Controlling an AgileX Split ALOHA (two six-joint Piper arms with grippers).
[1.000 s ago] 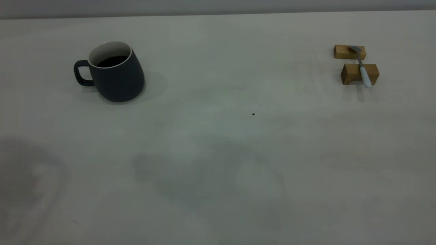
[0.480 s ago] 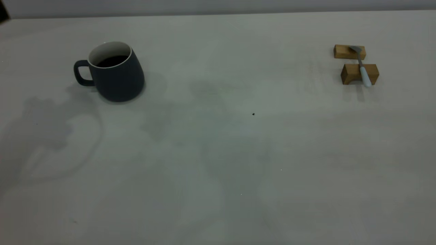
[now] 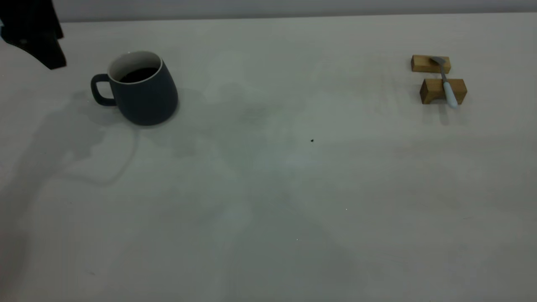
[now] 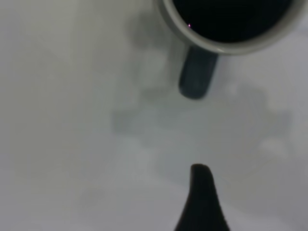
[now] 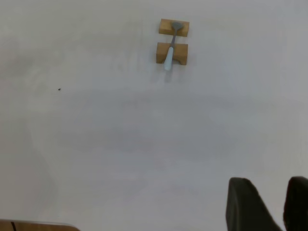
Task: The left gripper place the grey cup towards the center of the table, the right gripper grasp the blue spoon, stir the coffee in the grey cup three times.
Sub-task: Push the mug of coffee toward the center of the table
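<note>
Exterior view: slate grey cup [image 3: 142, 94], white-lined.

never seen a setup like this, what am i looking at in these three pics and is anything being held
It is a table worked by two robot arms. The wide picture comes from an outside camera; the other two come from cameras on each arm's wrist. A grey cup of coffee stands at the left. At the right, a blue spoon lies across two wooden blocks. The left gripper is entering beside the cup's handle, and one finger shows in its own view. The right gripper hovers far from the spoon. Nothing is held.
</note>
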